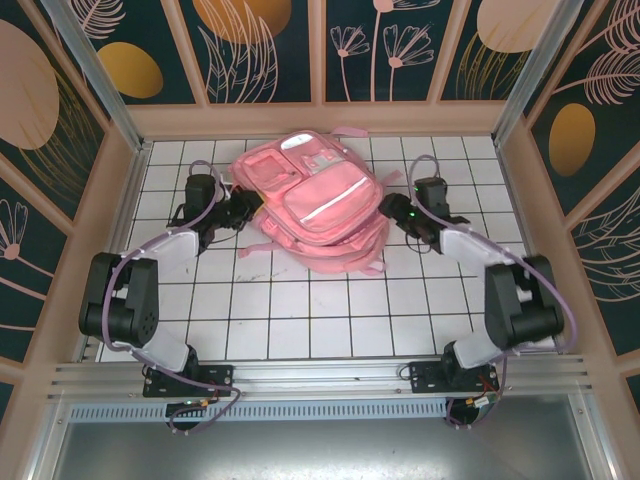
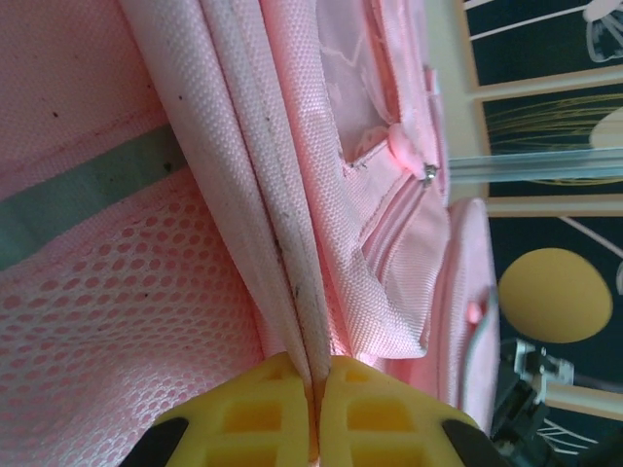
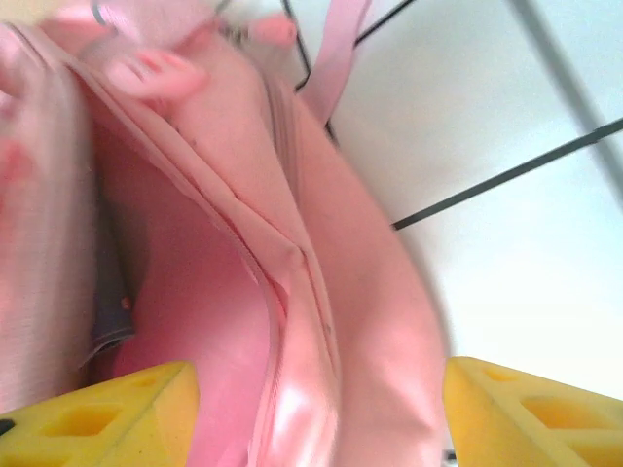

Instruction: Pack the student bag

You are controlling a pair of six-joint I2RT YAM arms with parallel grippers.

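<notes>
The bag lies flat in the upper middle of the top view, on the table, with one arm on each side. The left gripper is clamped tight on a fold of the bag's edge, low in its wrist view, probably to pin it. The right gripper has its jaws wide apart, straddling the bag's opposite edge. My guess is it's lining up to pull the bag open. That view is blurry though.
</notes>
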